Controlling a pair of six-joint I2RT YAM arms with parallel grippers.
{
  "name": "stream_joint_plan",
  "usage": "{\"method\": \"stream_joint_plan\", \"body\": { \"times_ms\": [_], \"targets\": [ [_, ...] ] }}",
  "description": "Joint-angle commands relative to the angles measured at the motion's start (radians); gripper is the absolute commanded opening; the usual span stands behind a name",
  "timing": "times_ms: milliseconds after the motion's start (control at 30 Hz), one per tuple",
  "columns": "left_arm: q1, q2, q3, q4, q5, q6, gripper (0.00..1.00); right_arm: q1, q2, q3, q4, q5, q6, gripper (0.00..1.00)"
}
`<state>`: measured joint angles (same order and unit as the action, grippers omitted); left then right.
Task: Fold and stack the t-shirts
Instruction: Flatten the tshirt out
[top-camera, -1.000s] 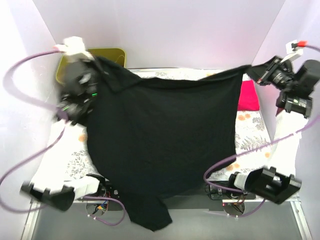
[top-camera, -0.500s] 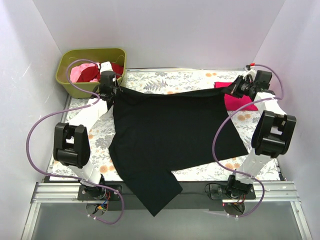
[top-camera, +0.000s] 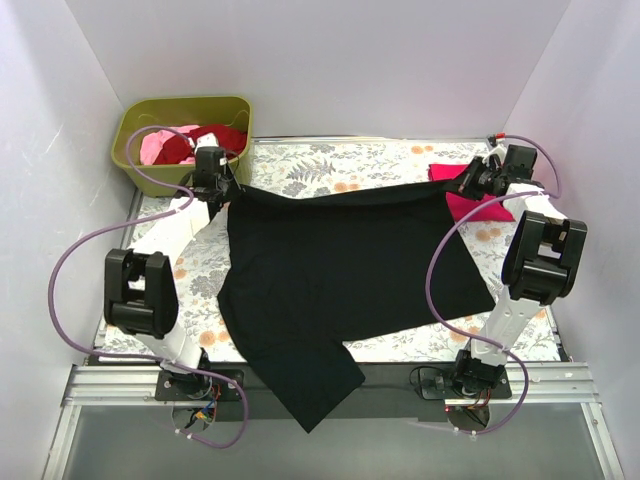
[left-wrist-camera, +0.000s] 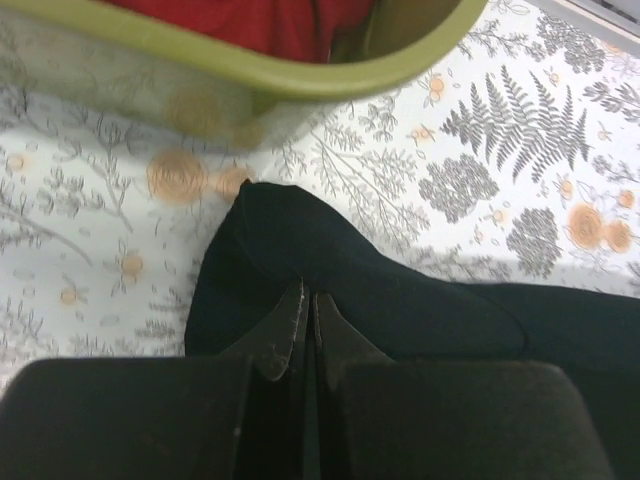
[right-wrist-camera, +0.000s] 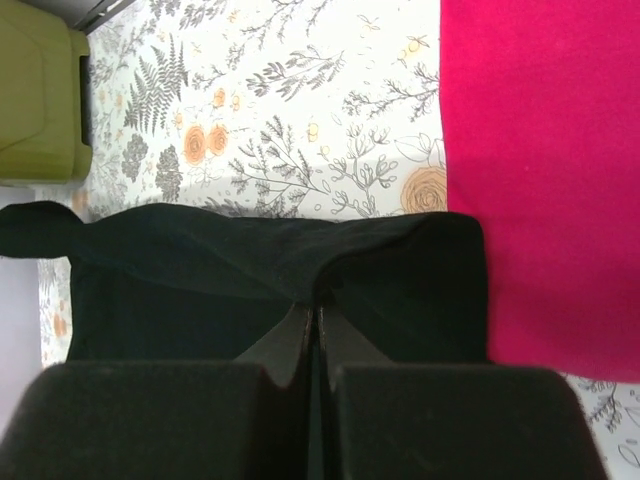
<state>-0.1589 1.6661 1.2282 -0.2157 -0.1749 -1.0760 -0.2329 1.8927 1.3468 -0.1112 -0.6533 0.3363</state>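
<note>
**Floral cloth, black shirt spread flat: far corners pinned, first fold to come**

White walls close in a table covered by a grey-and-orange floral table cloth (top-camera: 330, 160). A black cotton short-sleeved t-shirt (top-camera: 340, 265) lies spread across most of it. The shirt's far edge is drawn into a line between the two arms, and one sleeve hangs over the table's near edge.

The left gripper (left-wrist-camera: 307, 300) has its jaws pressed together on the far-left corner of the black fabric, just beside the olive-green plastic tub (top-camera: 124, 135). The right gripper (right-wrist-camera: 312, 315) is likewise clamped on the far-right corner. That corner lies against a flat magenta-pink cotton shirt (right-wrist-camera: 540, 180) at the right side of the cloth. A dark red cotton shirt (top-camera: 225, 138) and a pale pink cotton shirt (top-camera: 155, 147) sit bunched in the tub.

By my reading the step in hand is laying out the black shirt, with no fold made in it yet. The next move likely calls for both arms to act together, keeping the far edge taut. The overhanging sleeve needs to come back onto the table before any fold. Uneven pulling could wrinkle the spread cloth.
</note>
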Motion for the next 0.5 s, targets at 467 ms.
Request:
{"method": "stream_joint_plan", "body": {
  "times_ms": [467],
  "targets": [
    [0.007,-0.284,0.047,-0.117,0.023,-0.029,0.00,0.001,-0.138,0.043,-0.053,0.046,-0.039,0.01]
  ]
}}
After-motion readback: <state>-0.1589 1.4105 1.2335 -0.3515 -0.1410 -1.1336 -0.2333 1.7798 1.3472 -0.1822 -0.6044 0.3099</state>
